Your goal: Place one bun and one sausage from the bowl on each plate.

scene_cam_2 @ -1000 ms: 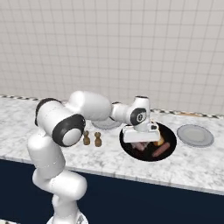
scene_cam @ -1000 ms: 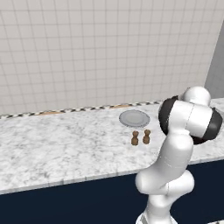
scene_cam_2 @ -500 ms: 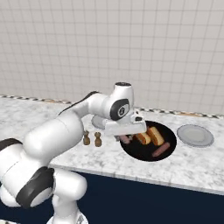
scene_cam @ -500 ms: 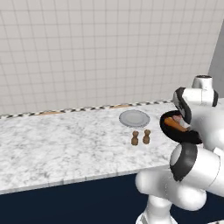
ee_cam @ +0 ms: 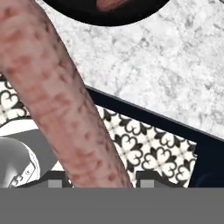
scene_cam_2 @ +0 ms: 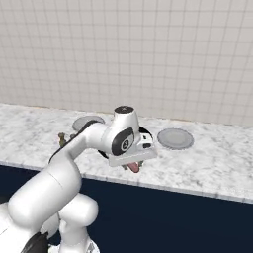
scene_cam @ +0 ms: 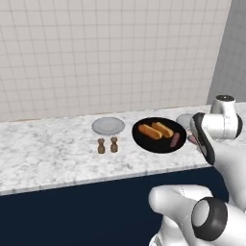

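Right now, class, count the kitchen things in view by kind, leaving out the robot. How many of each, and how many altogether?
Buns: 2
Sausages: 2, one sausage in the pincer
Plates: 2
Bowl: 1
Shakers: 2
Total: 9
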Controlling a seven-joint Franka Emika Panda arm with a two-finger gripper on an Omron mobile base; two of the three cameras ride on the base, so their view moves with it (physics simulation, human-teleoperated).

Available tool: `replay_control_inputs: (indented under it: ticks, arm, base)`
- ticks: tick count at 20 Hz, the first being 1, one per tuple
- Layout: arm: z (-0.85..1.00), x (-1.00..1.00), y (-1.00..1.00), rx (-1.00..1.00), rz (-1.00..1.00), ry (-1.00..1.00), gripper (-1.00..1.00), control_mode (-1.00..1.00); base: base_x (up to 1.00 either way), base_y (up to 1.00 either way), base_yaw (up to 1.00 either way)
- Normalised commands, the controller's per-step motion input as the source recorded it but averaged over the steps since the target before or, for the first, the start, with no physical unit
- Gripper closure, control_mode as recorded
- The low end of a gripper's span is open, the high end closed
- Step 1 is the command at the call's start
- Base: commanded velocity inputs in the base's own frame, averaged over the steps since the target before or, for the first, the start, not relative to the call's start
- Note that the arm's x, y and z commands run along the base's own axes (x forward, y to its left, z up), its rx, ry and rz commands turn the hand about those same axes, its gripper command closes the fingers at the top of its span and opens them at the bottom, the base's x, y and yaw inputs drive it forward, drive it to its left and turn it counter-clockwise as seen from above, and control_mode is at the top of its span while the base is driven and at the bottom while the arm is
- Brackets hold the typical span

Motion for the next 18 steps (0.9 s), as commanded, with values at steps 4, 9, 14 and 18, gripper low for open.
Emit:
replay_control_inputs:
  ticks: [4,9,14,18]
  arm:
    - [0.0,0.0,0.0,0.0,0.0,0.0,1.0,1.0]
    - [0.0,0.0,0.0,0.0,0.0,0.0,1.0,1.0]
    - [0.0,0.2,0.05,0.01,0.0,0.0,1.0,-1.0]
    - [-0.01,1.0,0.27,0.01,-0.06,0.0,1.0,-1.0]
  base:
    - [0.19,-0.89,0.06]
    - [0.49,-0.44,0.12]
    - [0.61,0.01,0.04]
    - [0.0,0.0,0.0]
